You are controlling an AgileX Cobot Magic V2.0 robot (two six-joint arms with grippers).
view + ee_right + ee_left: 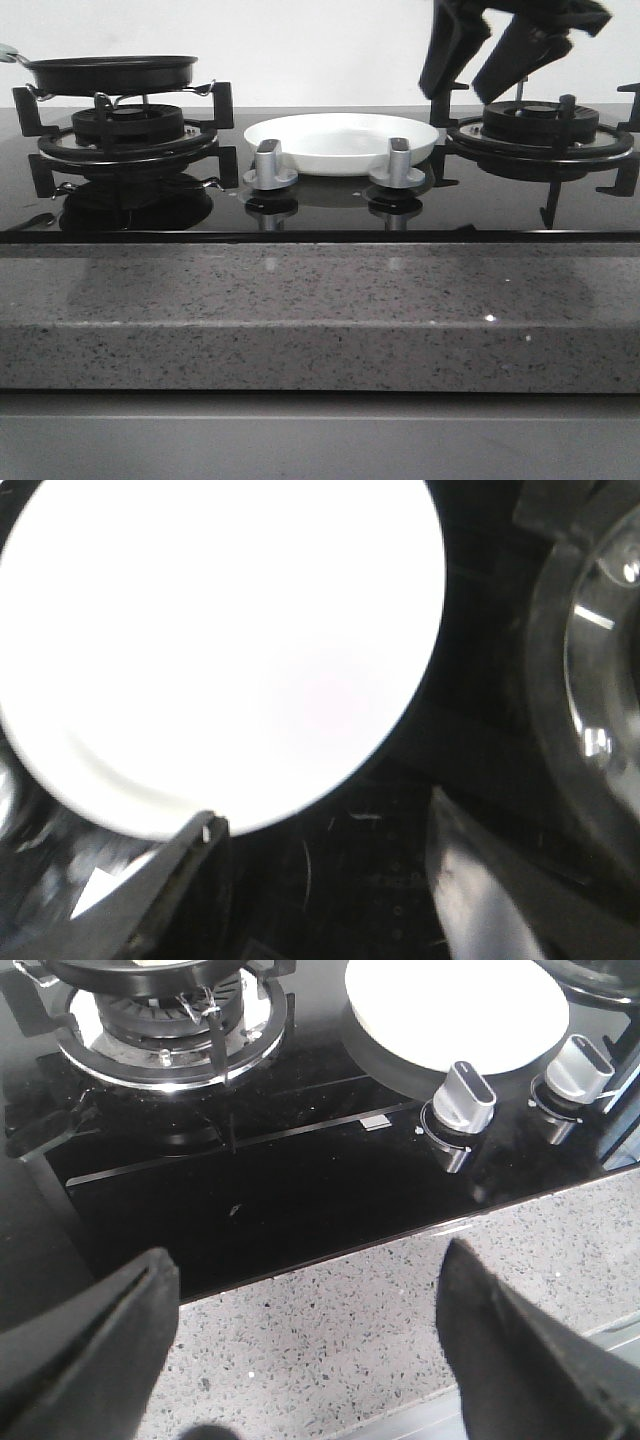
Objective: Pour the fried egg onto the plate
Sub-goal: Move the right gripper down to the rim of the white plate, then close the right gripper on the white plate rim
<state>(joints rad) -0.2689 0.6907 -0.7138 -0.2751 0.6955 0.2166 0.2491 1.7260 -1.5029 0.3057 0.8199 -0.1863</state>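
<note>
Hovering with its fingers spread and holding nothing, the right gripper [478, 75] is hanging above the right burner [541, 125], and the plate [340, 141] is lying just beside it toward the stove's middle, lower down, bare. The left gripper [300, 1345] is also standing open and empty, over the counter's front edge [400, 1330], with the frying pan [110, 72] sitting ahead of it on the left burner [125, 130]. The fried egg is only just showing at the top of the left wrist view; it is inside the pan. The left arm looks nearer the pan, so the grasp likely falls to it.
</note>
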